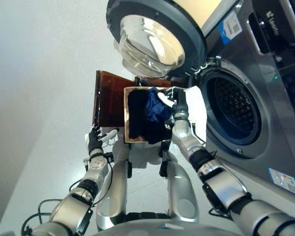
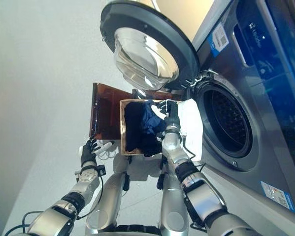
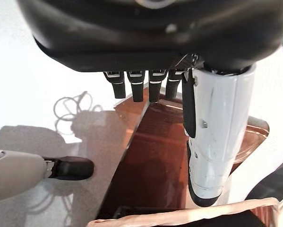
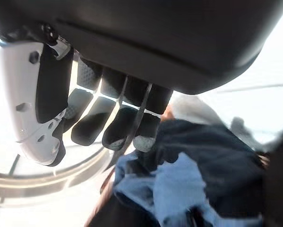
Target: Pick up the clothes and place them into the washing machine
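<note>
Right hand [image 1: 179, 109] over clothes [image 1: 154, 112] at box [image 1: 126, 115] rim, washer drum [image 1: 234, 111] open beside

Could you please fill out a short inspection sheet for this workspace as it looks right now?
Surface: pale floor; no table.
Job's things: open box on the floor holds dark clothes and a blue garment; a white cloth hangs at the side towards the washing machine. The machine's door stands wide open and the drum shows no clothes.
Clutter: the box's brown flap lies open on the side away from the machine.
Hands: left hand open, idle beside the flap; right hand closed, above the clothes, gripping nothing.
Cables: nothing seen besides the robot's own.
Surroundings: plain floor; nobody in view.
</note>
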